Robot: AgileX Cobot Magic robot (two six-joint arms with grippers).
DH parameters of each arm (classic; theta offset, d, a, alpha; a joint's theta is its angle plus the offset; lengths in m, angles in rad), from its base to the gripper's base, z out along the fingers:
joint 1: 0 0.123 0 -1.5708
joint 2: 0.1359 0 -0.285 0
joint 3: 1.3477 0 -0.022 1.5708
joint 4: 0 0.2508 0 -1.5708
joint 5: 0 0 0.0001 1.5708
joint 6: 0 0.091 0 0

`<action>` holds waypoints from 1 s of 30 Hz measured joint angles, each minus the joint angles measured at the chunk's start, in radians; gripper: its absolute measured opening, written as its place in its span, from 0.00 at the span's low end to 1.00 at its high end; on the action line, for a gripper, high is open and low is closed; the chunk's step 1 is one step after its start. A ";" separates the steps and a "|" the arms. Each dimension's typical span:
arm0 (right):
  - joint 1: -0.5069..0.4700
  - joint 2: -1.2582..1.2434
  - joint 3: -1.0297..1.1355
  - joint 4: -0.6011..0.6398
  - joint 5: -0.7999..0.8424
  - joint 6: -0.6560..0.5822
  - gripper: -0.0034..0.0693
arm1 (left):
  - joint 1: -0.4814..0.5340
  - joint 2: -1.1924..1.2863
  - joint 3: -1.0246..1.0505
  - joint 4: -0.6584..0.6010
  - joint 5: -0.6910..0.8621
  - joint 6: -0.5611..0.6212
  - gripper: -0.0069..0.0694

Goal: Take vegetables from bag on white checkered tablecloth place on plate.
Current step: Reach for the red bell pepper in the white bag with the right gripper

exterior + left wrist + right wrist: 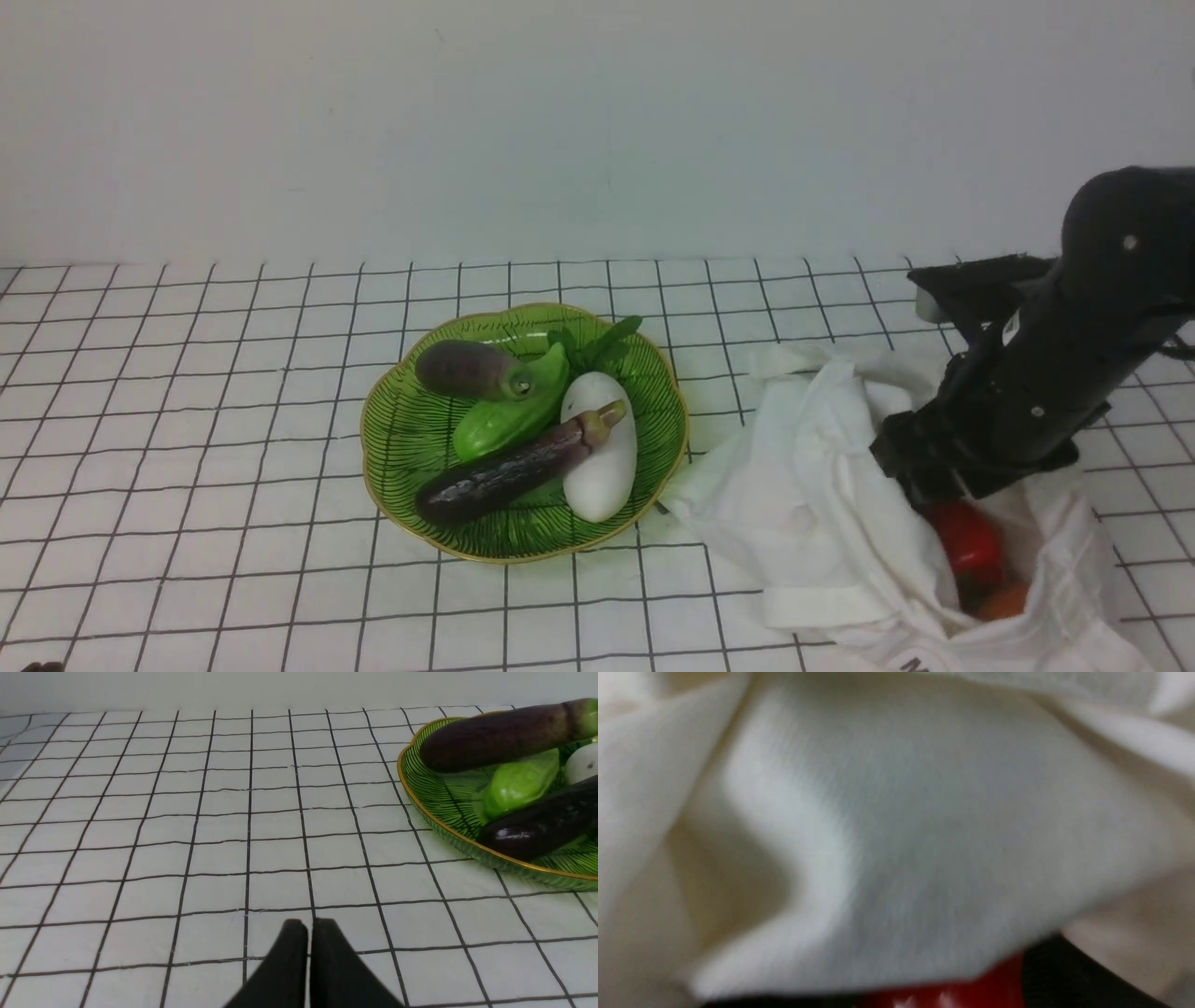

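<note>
Backdrop: plain pale wall (560,121) behind a bench spread with the white checkered tablecloth (187,420).
Right pincer (922,487): at the end of the black right arm (1036,373), pushed into the open mouth of the bag. Its tips are wide apart.
Right wrist view: blurred white cloth fills nearly all of it, with a strip of glossy red and dark shapes along one edge.
Red bell pepper (969,541): inside the bag, right under the right pincer, not on the plate. Contact cannot be judged.
Orange item (1004,602): deeper in the bag, just beside the pepper, mostly hidden and its kind unclear.
Bag (822,485): soft white cloth tote, crumpled, lying on the tablecloth at the right, its near-left corner just beside the plate.
Plate (401,439): green leaf-veined dish with a gold rim, mid-bench, left of the bag.
Plate contents: short eggplant (462,369) at the far left, green pepper (509,415) touching it, long eggplant (509,471) in front with its stem end lying on the white vegetable (602,457), and a leafy sprig (597,341) at the back.
Left pincer (308,924): tips together with nothing between them, low over bare tablecloth, with the plate near it off to one side.
</note>
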 joint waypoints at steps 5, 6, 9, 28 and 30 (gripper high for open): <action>0.000 -0.032 0.001 -0.004 0.032 0.018 0.75 | 0.000 0.000 0.000 0.000 0.000 0.000 0.08; 0.000 -0.028 0.001 -0.005 0.037 0.022 0.75 | 0.000 0.000 0.000 0.000 0.000 0.000 0.08; 0.000 -0.003 0.005 -0.018 0.049 0.032 0.75 | 0.000 0.000 0.000 0.000 0.000 0.000 0.08; 0.000 0.123 -0.013 -0.060 0.076 0.096 0.83 | 0.000 0.000 0.000 0.000 0.000 0.000 0.08; 0.000 0.130 -0.017 -0.064 0.080 0.103 0.83 | 0.000 0.000 0.000 0.000 0.000 0.000 0.08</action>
